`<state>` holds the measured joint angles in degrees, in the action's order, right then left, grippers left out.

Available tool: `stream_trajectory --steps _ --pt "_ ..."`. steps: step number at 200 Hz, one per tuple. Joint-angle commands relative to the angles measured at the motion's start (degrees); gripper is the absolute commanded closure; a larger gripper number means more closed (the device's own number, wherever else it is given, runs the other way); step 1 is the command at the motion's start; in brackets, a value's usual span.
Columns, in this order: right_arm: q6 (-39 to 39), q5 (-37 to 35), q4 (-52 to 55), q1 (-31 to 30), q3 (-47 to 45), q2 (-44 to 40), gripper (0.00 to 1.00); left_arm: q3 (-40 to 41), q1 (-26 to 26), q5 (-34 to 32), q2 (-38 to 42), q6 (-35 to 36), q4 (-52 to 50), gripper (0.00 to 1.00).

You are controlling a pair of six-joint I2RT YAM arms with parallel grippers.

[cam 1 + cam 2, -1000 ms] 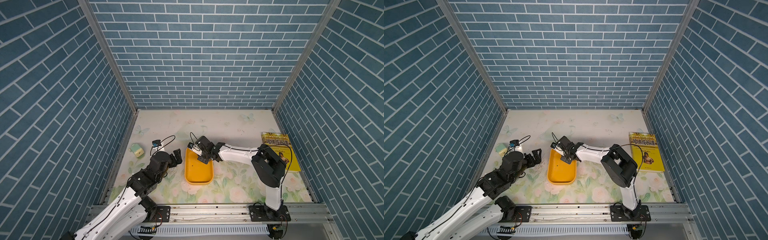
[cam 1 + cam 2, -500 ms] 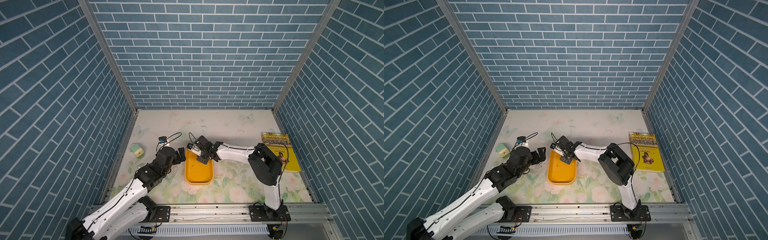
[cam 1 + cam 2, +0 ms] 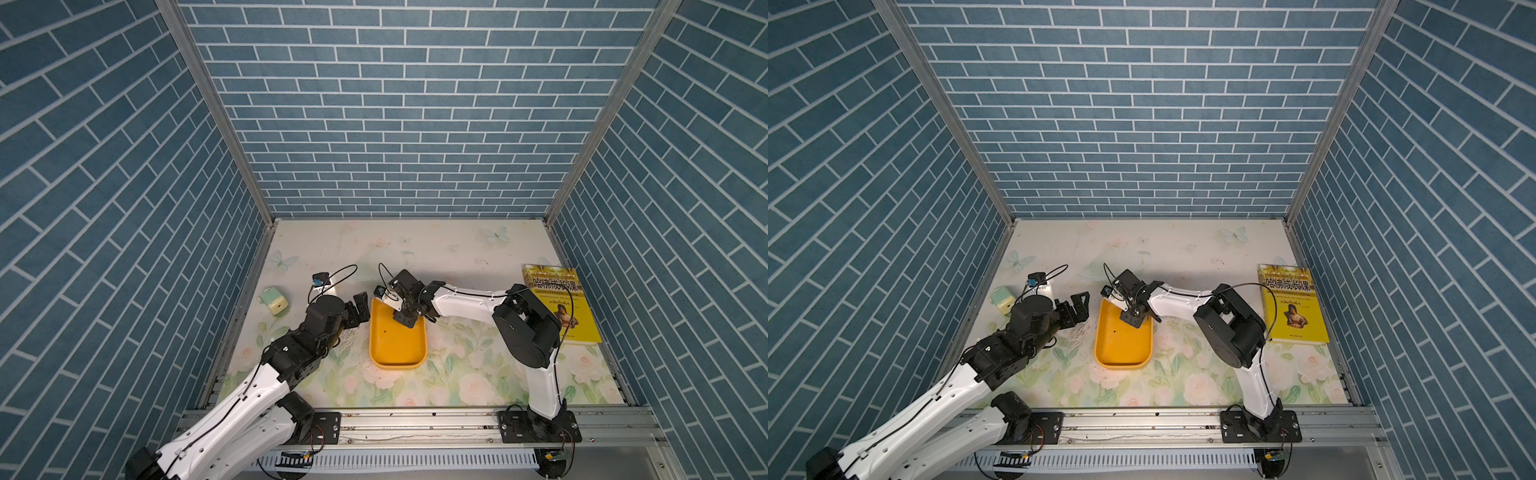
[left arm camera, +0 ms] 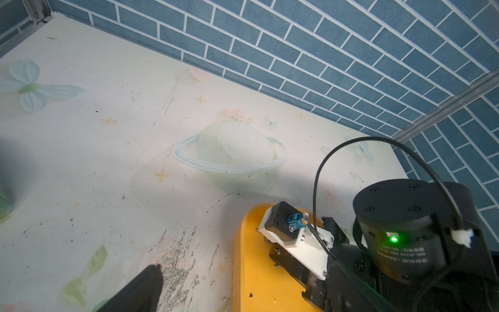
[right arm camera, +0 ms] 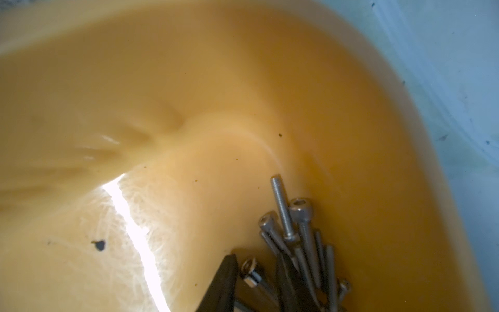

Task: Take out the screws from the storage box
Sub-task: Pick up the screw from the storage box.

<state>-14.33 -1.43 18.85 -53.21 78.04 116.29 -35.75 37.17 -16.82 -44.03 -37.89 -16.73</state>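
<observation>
Enclosure: blue brick-pattern walls on three sides; worktop (image 3: 457, 257) covered by a pale floral mat.
Storage box (image 3: 397, 345): yellow-orange, lay near the middle of the worktop between the two arms, long axis running from the front rail toward the back wall.
Screws (image 5: 297, 237): silver, socket-headed, heaped against the curved wall at one corner of the box; in both top views hidden under the right claw.
Right claw (image 5: 255, 270): reached down into the far end of the box (image 3: 1121, 345); fingers (image 5: 229, 270) parted only a little, one screw head lay between them with a gap on one side, nothing clamped.
Left claw (image 3: 359, 309): spread wide, empty, held above the mat just beside the box's far left corner.
Pencil sharpener (image 3: 275, 300): mint and cream, near the left wall, well apart from the box.
Book (image 3: 561, 307): yellow, flat by the right wall.
</observation>
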Motion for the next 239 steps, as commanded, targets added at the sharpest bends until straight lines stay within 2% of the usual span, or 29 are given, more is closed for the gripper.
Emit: stream_trajectory --steps 1,52,88,137,174,239 --pt "2.75 2.03 3.89 0.47 -0.53 1.59 0.69 -0.17 0.36 0.12 0.18 0.64 0.59 0.00" --pt "4.93 0.81 4.86 1.51 -0.54 2.65 0.69 0.11 0.41 0.98 0.44 0.63 0.90 0.00" --pt "5.80 0.93 5.04 2.74 -0.92 2.56 0.82 0.31 0.36 1.61 0.46 0.66 1.33 0.00" --pt "5.46 3.09 3.37 2.83 1.00 1.25 0.91 0.31 0.40 1.86 0.17 0.72 1.50 0.00" --pt "4.89 3.51 1.45 2.61 2.55 -2.24 0.96 0.46 0.38 3.50 0.07 2.16 2.39 0.00" --pt "4.51 4.25 -3.07 2.49 1.77 -9.90 0.98 0.40 0.50 3.72 -0.76 2.39 2.74 0.00"
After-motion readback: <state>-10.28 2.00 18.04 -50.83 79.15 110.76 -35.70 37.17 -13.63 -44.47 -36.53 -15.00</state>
